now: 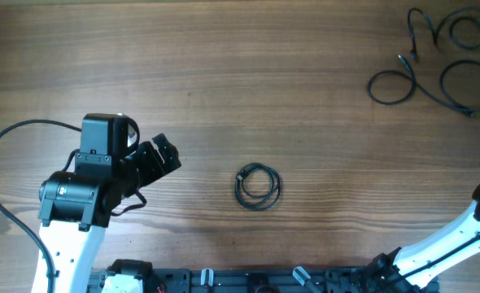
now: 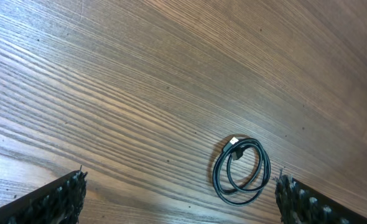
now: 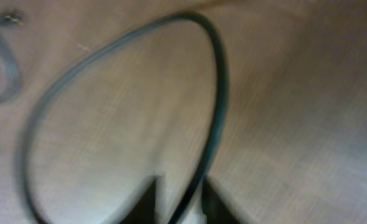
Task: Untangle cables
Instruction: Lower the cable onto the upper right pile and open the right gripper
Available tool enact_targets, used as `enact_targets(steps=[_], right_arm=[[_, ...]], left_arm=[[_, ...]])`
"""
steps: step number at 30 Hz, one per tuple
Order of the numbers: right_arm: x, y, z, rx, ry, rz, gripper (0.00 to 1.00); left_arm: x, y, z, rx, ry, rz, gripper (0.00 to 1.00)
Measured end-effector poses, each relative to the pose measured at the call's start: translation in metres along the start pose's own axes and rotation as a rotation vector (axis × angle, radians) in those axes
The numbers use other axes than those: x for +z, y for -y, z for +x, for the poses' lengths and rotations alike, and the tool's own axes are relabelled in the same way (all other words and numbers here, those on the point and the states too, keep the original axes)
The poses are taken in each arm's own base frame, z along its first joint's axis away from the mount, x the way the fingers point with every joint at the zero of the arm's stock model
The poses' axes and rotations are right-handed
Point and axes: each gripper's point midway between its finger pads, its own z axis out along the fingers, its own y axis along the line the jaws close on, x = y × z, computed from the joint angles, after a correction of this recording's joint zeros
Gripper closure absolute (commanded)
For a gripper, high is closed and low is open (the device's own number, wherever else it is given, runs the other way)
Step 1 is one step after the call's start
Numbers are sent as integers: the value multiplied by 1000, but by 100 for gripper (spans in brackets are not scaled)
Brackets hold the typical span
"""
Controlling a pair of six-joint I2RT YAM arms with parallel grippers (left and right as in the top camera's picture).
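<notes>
A small coiled black cable (image 1: 257, 186) with a whitish plug tip lies at the table's middle. In the left wrist view the coil (image 2: 241, 171) lies just inside the right finger. My left gripper (image 1: 163, 155) is open and empty (image 2: 180, 200), a little left of the coil. Several loose black cables (image 1: 435, 57) curl at the far right corner. My right gripper (image 3: 182, 194) is out of the overhead view. In its blurred wrist view the fingers sit close together with a thin black cable (image 3: 218, 93) running up from between them in a wide loop.
The left arm's thick black wire (image 1: 4, 155) arcs over the table's left edge. The right arm's white link (image 1: 460, 236) crosses the near right corner. Another cable piece (image 3: 3, 68) shows at the right wrist view's left edge. The arm bases line the front edge (image 1: 256, 281).
</notes>
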Motion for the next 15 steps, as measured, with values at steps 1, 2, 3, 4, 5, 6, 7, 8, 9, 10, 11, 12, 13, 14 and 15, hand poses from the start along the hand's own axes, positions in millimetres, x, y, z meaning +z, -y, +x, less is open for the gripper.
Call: enact_targets(steps=[1,2,3,4,5,6,7,8,9,10,11,12,13,14,15], right_arm=[[0,-8,-3,12,10,-42,96],[-1,-25,-11,11,35,-122,96],[-3,-39,-12,3,44,-173,96],[-3,-44,-12,0,46,-187,96],[-4,-56,-10,-12,49,-211,96],[-4,-63,-9,-22,51,-224,96],[-4,-71,-7,-33,50,-240,96],[-5,-78,-4,-43,48,-252,93],[-5,-83,-2,-50,45,-259,92],[-5,-86,0,-52,42,-262,90],[-5,-85,1,-50,40,-256,77],[-4,-81,1,-47,41,-234,49],[-2,-73,2,-40,38,-195,16],[-1,-67,2,-40,37,-170,8],[0,-63,4,-41,32,-153,0]], left_arm=[[0,0,0,0,0,-1,0],[0,0,0,0,0,-1,0],[0,0,0,0,-1,0,0],[0,0,0,0,0,-1,0],[0,0,0,0,0,0,0],[0,0,0,0,0,-1,0],[0,0,0,0,0,0,0],[0,0,0,0,0,-1,0],[0,0,0,0,0,-1,0],[0,0,0,0,0,-1,0],[0,0,0,0,0,-1,0],[0,0,0,0,0,-1,0],[0,0,0,0,0,-1,0],[0,0,0,0,0,-1,0],[0,0,0,0,0,-1,0]])
